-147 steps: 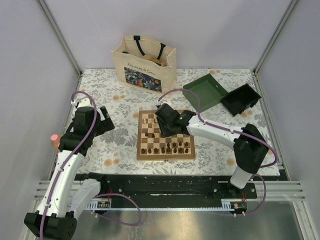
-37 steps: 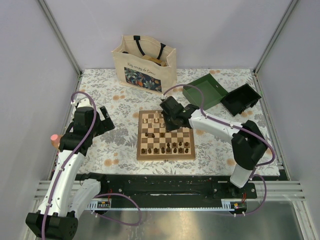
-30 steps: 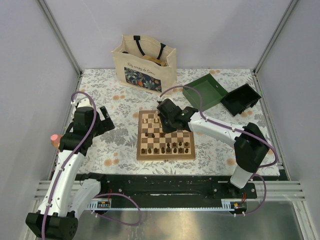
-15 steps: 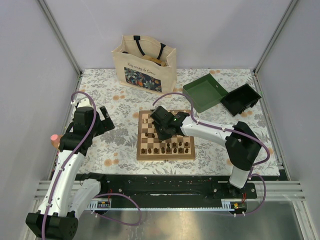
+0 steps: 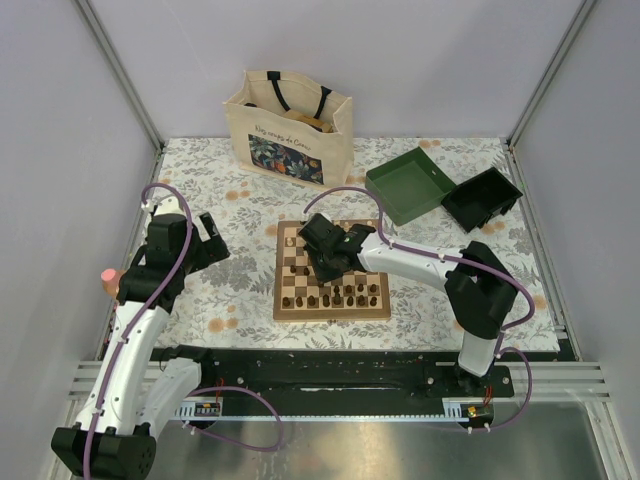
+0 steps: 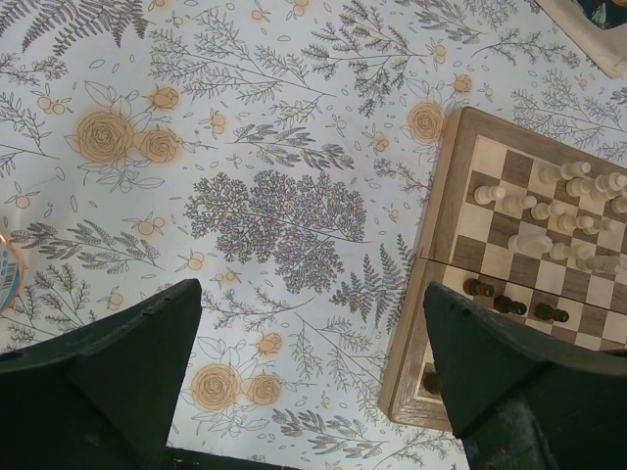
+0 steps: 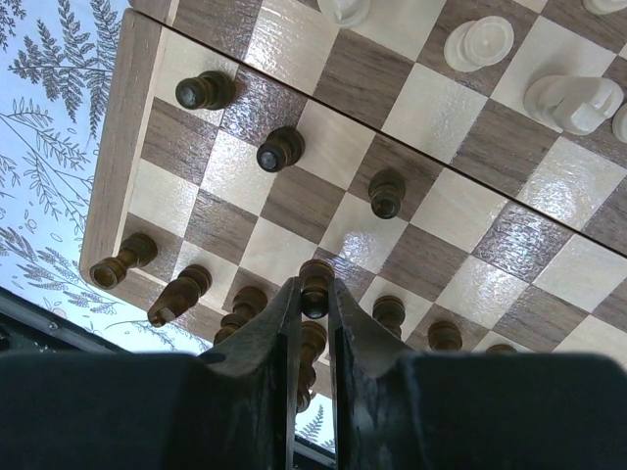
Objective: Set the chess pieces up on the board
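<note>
One dark piece (image 7: 315, 277) pinched.
The right gripper (image 7: 314, 294) clamps it among the board's (image 7: 431, 117) dark rows; the left gripper (image 6: 309, 304) hangs spread wide over floral cloth (image 6: 274, 215).

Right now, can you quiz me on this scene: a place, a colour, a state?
1. Where is the green box from the board? A on it; B past its far right corner; C at its near edge.
2. Piece between the right fingers: A cream; B dark brown; C green.
3. Left fingers: A spread, empty; B closed on a piece; C closed on the box.
1 B: it sits past that corner. 2 B: a dark piece is pinched. 3 A: only cloth shows between them.
</note>
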